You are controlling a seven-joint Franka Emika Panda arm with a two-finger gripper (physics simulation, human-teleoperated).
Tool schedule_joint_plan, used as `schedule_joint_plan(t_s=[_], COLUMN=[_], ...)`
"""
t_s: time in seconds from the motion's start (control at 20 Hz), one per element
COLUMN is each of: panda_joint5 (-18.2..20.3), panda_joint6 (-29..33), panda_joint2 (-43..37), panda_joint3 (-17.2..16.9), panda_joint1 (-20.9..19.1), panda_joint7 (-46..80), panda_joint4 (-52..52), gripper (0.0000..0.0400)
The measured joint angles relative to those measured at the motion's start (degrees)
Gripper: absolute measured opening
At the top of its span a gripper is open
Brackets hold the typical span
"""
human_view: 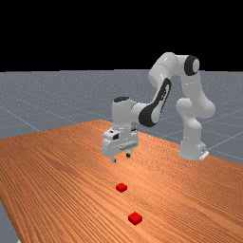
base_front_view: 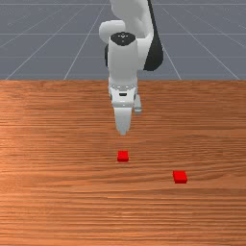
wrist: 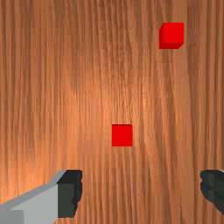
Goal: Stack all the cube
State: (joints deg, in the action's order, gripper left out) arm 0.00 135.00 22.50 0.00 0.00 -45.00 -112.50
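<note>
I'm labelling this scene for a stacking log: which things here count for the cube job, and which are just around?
For the job:
- the nearer red cube, closer to the gripper
- the farther red cube
- the gripper, open above the table

Just around:
- nothing loose; only the wooden table they lie on

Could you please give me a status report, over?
Tool open, empty, above table. Nearer red cube and farther cube apart, unstacked. No obstruction seen.

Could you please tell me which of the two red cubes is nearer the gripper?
The cube farther toward the front view's left; it lies closer to the open gripper than the other cube does.
</note>
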Motion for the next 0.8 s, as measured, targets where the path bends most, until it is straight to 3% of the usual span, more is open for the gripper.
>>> schedule_joint_plan(t_s=[0.05, 0.15, 0.25, 0.3, 0.35, 0.4, 0.5, 0.6, 0.8], panda_joint5=[0.00, 0.17, 0.23, -0.15, -0.33, -0.43, -0.26, 0.55, 1.64], panda_joint6=[0.00, -0.19, -0.25, -1.71, -3.44, -4.64, -6.20, -7.66, -8.22], panda_joint2=[0.00, -0.29, -0.43, -5.51, -9.82, -12.49, -14.66, -14.92, -13.98], panda_joint3=[0.00, -0.33, -0.47, -2.39, -4.32, -5.88, -7.92, -9.18, -9.85], panda_joint1=[0.00, 0.21, 0.25, 0.95, 0.98, 0.94, 1.42, 2.40, 3.09], panda_joint7=[0.00, 1.70, 2.32, 11.39, 20.80, 30.91, 52.54, 73.04, 86.24], panda_joint4=[0.00, -0.23, -0.30, -5.88, -8.61, -9.96, -11.12, -11.11, -10.64], gripper=[0.0249, 0.0344, 0.0379, 0.0232, 0.0142, 0.0087, 0.0033, 0.0012, 0.0002])
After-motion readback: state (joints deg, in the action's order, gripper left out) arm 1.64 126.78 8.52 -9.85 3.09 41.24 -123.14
